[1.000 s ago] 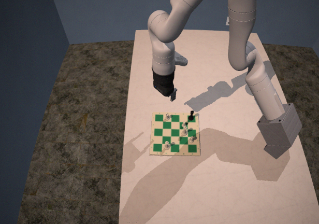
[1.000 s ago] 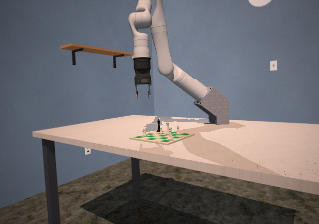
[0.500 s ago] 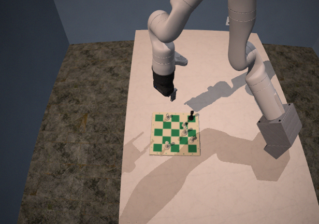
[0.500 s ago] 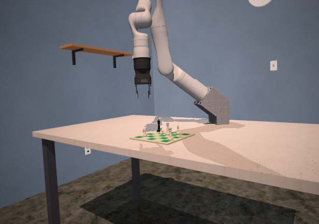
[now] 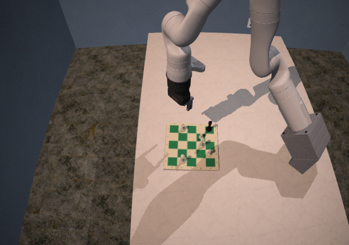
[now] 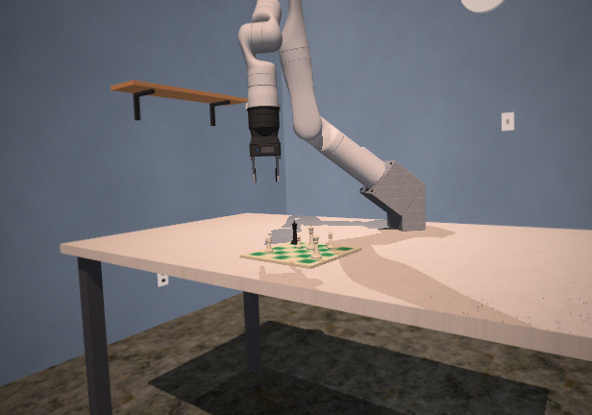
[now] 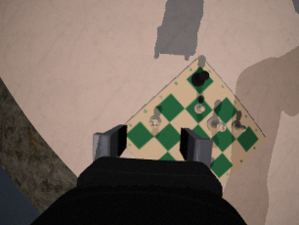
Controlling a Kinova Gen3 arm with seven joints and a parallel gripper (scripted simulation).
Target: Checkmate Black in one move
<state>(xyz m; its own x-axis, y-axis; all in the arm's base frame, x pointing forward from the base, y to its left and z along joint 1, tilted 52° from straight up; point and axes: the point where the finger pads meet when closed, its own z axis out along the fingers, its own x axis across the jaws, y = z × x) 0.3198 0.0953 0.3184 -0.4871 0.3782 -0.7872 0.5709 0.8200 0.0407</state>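
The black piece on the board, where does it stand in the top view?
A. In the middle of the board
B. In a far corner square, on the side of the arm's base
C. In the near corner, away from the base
B: the black piece stands in the far corner square of the board, on the side toward the arm's base.

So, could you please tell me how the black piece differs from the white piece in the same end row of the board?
The black piece is dark and taller; the white piece is pale and shorter. The black one stands on a corner square, the white one a few squares along. Both stand upright, untouched, with the open gripper high above.
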